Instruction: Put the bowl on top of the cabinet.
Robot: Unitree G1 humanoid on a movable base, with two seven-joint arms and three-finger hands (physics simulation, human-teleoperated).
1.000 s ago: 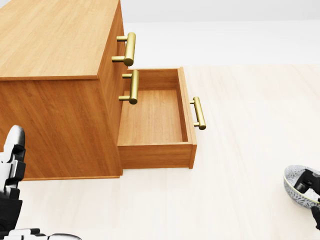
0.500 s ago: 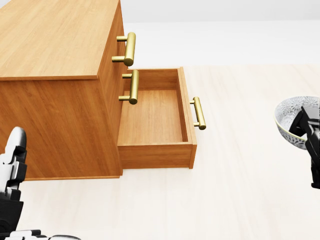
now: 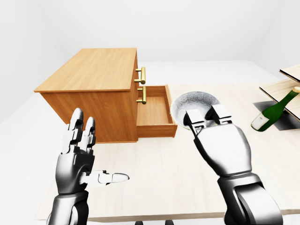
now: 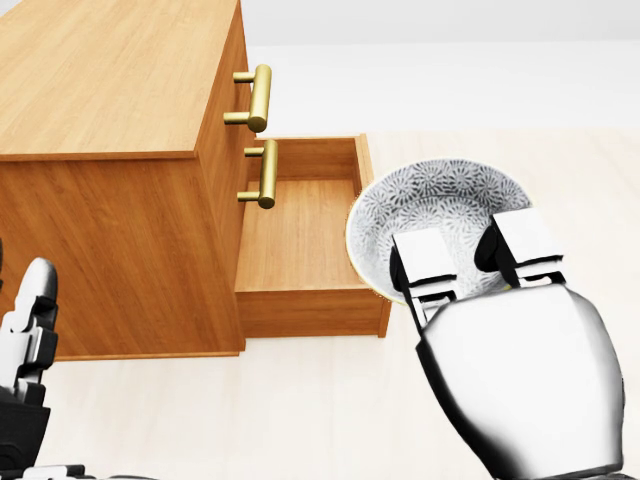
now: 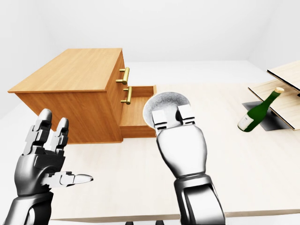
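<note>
Pale wood-grain surface (image 3: pixel 154 183) carries a boxy oak-toned cabinet (image 3: pixel 93 70), its bottom drawer (image 4: pixel 300 240) pulled out. The right hand (image 4: pixel 510 370) pinches the near rim of a round, speckled grey bowl (image 4: pixel 440 205), held aloft by the drawer's right edge. Best to lift it higher, keep it level, then carry it over the flat top. The left hand (image 3: pixel 77 159) is spread wide, holding nothing.

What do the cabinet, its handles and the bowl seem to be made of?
The cabinet looks like matte wood, with visible grain. The handles seem polished brass: golden, with bright highlights. The bowl is probably glazed ceramic, grey-white and speckled, though a render leaves that open.
</note>
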